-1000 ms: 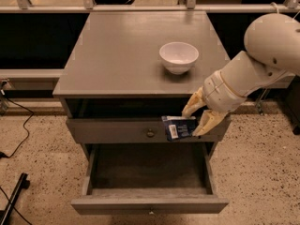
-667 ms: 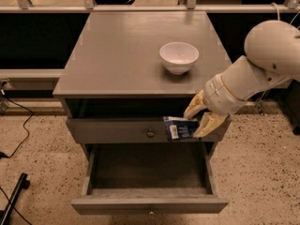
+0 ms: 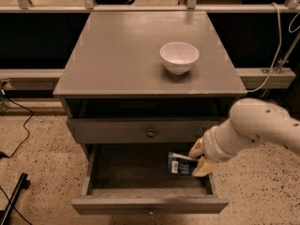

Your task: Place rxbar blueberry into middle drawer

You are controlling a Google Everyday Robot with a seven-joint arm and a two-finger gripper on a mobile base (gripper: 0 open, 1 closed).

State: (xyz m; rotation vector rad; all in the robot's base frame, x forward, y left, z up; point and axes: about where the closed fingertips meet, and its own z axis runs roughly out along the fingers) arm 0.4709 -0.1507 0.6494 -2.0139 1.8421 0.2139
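Standing nearest to me, the middle drawer point(image 3: 149, 204) is pulled well out from the desk point(image 3: 117, 64), its grey front board facing forward and its dark boxy interior open to view. Over the right part of that interior hangs the claw point(image 3: 195, 161), reaching in from the right on a thick white arm point(image 3: 255, 128). Its two pale yellowish fingers point(image 3: 196, 148) are clenched on the right end of the rxbar blueberry point(image 3: 179, 164), one finger above and one below. The bar is dark navy with a white label patch and points left from the claw, inside the drawer's outline near its right wall. I cannot tell whether it touches the drawer floor.

Just behind and above sits the upper drawer point(image 3: 117, 131), pushed nearly closed, its small round knob point(image 3: 150, 133) in the middle of the front. Above that is a dark open slot under the desk top. On the top, right of centre, stands a white bowl point(image 3: 179, 56), upright and well apart from the claw. Speckled floor point(image 3: 42, 172) spreads to either side, with a dark cable point(image 3: 23, 125) trailing at the left.
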